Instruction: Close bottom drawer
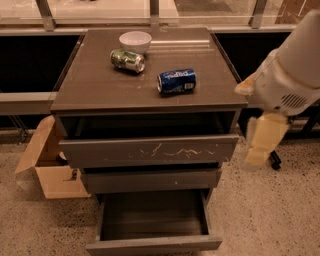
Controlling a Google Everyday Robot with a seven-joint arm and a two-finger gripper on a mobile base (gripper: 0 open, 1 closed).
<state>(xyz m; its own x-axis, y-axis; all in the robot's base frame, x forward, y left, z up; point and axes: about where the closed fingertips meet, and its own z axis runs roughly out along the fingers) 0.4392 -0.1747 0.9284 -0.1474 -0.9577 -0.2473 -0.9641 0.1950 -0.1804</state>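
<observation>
Looks like an office or a robot test lab, not a home. Speckled beige hard floor [280,210], grey metal window posts [155,10] along a glazed wall, and dark low panels [30,65] under the sill. A dark grey-brown table with three handleless drawers [100,85] stands against it, carrying a staged set: a blue soda can [176,81], a green soda can [128,60] and a small white bowl [135,40]. An open brown cardboard box [55,180] sits on the floor at its left. There is a black caster wheel [273,159] at the right. The robot's cream-coloured gripper [262,142] hangs right of the table, clear of it.
</observation>
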